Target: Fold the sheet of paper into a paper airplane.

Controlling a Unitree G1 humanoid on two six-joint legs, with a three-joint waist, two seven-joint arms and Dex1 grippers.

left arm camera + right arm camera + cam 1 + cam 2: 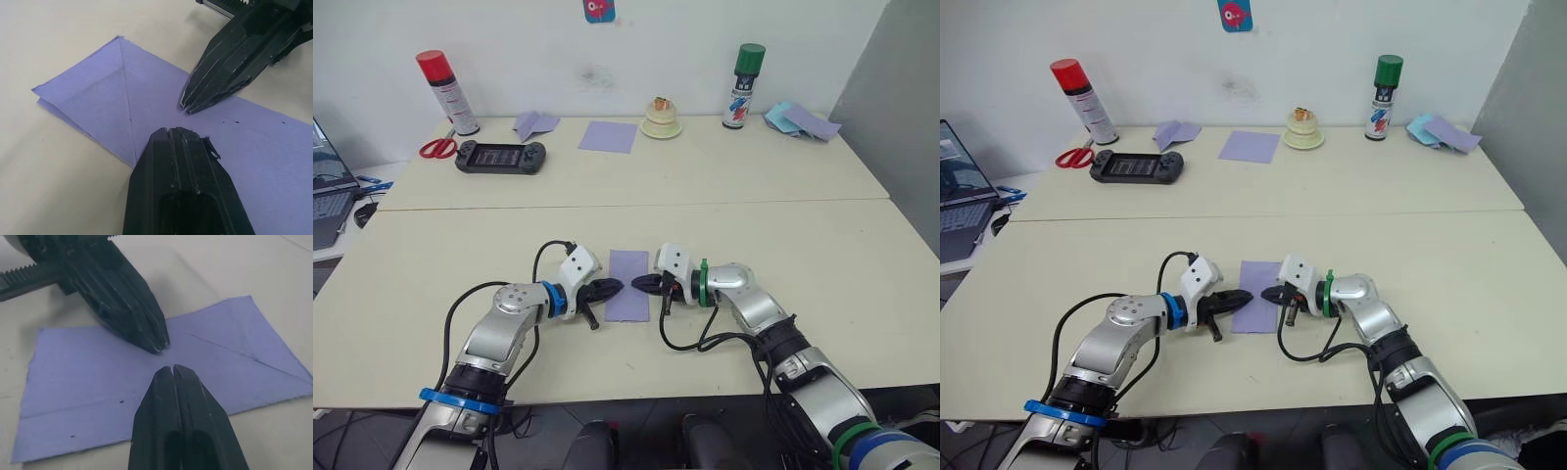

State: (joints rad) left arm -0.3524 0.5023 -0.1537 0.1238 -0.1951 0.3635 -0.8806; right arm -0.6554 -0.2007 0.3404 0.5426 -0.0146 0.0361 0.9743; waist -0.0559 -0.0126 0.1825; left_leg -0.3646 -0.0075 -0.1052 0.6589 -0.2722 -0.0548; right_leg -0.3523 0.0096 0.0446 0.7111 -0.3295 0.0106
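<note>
The sheet of paper (628,286) lies with its long axis pointing away from the robot, between the left gripper (611,288) and the right gripper (642,284), both equally near, jaws pressed together and tips seemingly resting on it.

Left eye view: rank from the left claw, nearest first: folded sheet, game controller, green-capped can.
1. Sheet, on the near table, right at the left claw tip.
2. Controller, far table, left side.
3. Green-capped can, far table, right, by the wall.

A plain lavender-purple folded sheet of paper (628,285) lies on the cream table (822,255); matte black left gripper (617,287) and right gripper (637,285) fingers.
</note>
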